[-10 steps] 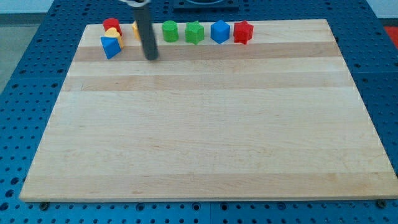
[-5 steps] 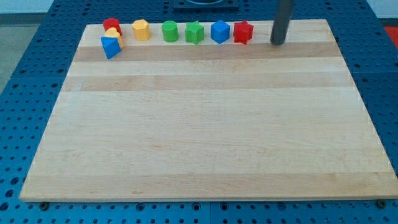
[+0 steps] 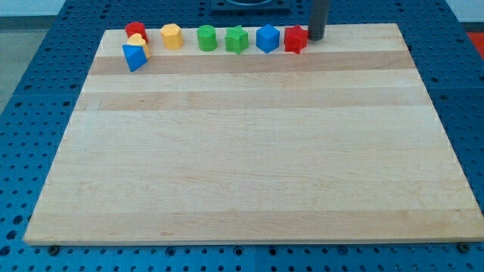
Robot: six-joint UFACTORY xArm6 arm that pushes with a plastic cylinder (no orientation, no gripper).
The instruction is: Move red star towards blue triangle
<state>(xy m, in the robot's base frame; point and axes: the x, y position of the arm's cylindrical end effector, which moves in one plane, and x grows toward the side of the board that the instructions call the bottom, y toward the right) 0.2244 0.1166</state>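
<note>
My tip (image 3: 315,38) stands at the counter's (image 3: 249,151) top edge, just to the view's right of the red star (image 3: 296,39), so close that I cannot tell whether rod and star touch or a sliver of wood lies between. There are no jaws on this arm (only the plain dark rod, upright), so nothing is clenched or grasped; the star simply lies on the wood beside the tip.

The star is the rightmost of a row along the view's top. Going left from it: a blue block (image 3: 268,38) just beside it, a green star (image 3: 237,39), a green round block (image 3: 206,38), then an orange block (image 3: 172,35).

The blue triangle (image 3: 134,57) sits well apart from the red star, near the top left corner, a little lower than the row. Touching it from above is a small yellow block (image 3: 138,41), and behind that a red block (image 3: 135,30).
</note>
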